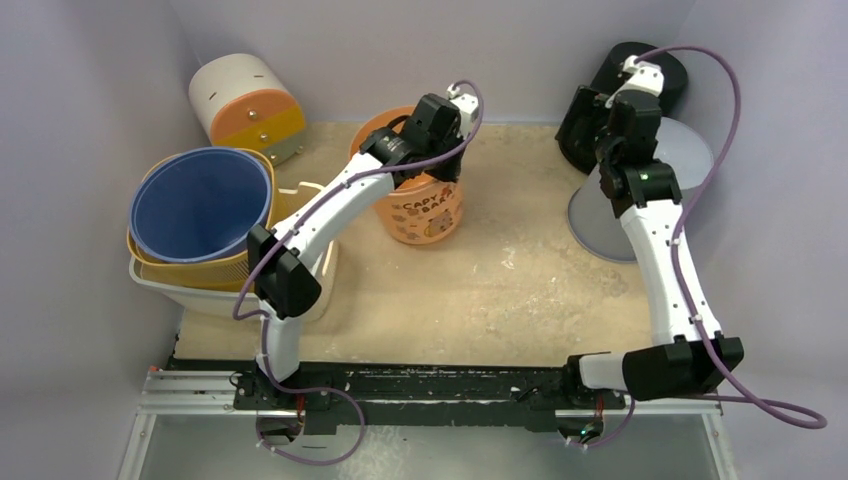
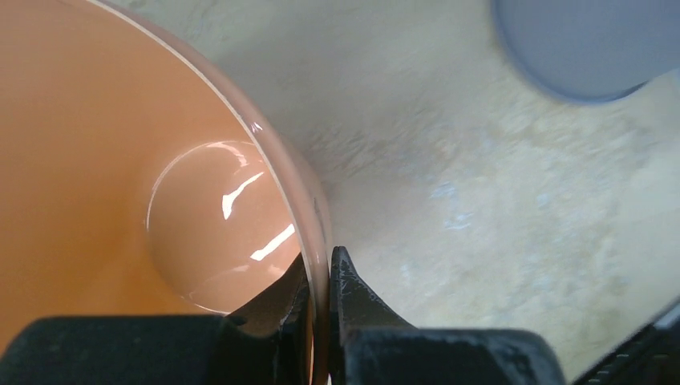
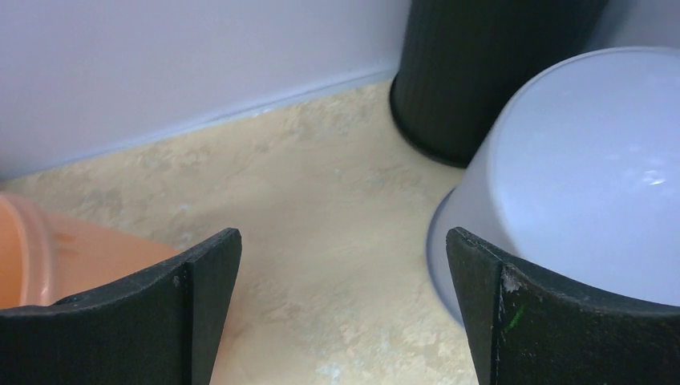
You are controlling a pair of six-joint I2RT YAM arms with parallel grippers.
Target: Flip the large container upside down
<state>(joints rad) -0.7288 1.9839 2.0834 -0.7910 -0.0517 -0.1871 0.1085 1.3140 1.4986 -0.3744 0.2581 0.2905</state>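
Observation:
The large container, an orange bucket [image 1: 425, 215] printed "CAPY BARA", stands upright at the back middle of the table. My left gripper [image 1: 441, 152] is over its right rim. In the left wrist view that gripper [image 2: 321, 273] is shut on the thin rim of the bucket [image 2: 120, 160], one finger inside and one outside. My right gripper [image 1: 592, 125] hangs at the back right, open and holding nothing. In the right wrist view this gripper [image 3: 345, 237] shows only bare table between its fingers, with the edge of the bucket [image 3: 32, 249] at the far left.
A pale lavender bucket [image 1: 650, 190] stands upside down at the right, under the right arm. A black ribbed bin [image 1: 660, 70] is behind it by the wall. At the left, a blue bucket [image 1: 200, 205] sits nested in baskets. A white and orange drawer unit [image 1: 245, 100] lies in the back left corner.

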